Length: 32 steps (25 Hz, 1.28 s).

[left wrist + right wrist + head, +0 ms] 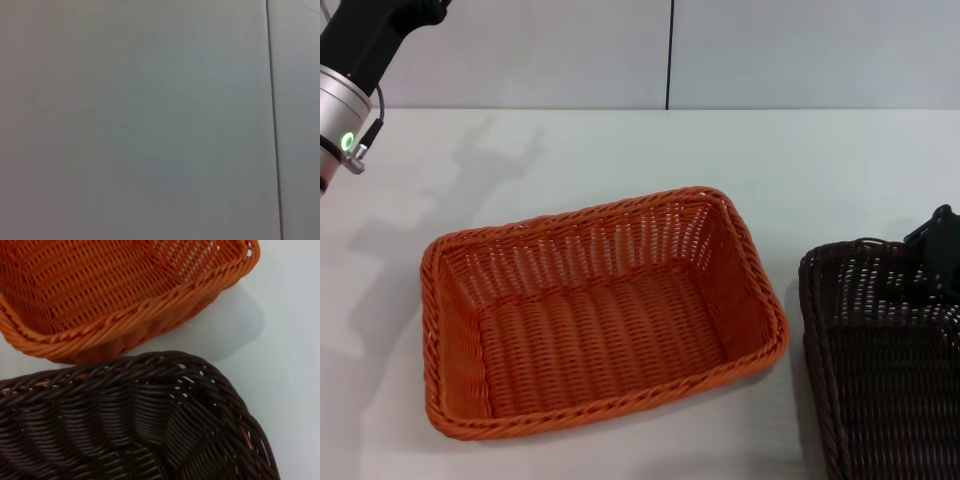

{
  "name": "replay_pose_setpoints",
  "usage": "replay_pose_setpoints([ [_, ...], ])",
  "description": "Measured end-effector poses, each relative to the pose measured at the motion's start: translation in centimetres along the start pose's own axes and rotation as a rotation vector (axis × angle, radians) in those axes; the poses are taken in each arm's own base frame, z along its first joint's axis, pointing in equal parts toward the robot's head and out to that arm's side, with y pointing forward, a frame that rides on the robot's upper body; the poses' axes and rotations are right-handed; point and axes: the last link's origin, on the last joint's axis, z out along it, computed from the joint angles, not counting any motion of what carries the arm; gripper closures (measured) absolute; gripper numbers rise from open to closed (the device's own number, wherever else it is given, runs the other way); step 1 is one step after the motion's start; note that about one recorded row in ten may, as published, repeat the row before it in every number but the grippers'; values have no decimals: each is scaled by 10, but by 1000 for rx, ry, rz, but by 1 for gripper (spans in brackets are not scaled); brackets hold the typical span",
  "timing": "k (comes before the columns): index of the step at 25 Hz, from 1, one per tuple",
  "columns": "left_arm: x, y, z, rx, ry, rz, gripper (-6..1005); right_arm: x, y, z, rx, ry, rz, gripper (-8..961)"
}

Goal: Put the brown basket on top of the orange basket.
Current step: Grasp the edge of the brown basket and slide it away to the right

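The orange basket (600,310) stands upright and empty in the middle of the white table. The brown basket (885,380) stands to its right at the lower right corner of the head view, partly cut off, with a small gap between the two. My right gripper (932,255) is a black shape at the brown basket's far rim, at the right edge of the view. The right wrist view looks down on the brown basket's corner (130,415) with the orange basket (120,290) beside it. My left arm (345,95) is raised at the far left, well away from both baskets.
The white table (620,150) extends behind and to the left of the baskets. A grey wall with a dark vertical seam (670,50) stands behind it. The left wrist view shows only that wall and the seam (272,120).
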Motion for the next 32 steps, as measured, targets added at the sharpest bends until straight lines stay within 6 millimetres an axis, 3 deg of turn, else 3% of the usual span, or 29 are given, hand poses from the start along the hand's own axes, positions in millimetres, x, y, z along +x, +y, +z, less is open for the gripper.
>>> replay_pose_setpoints([
  [11,-4,-1,-6,7,-13,-11,172,4,6,-7,-11,-1,-4,631],
  [32,-6,-1,-5,11,-18,-20,172,25,24,-63,-26,-109,16,728],
])
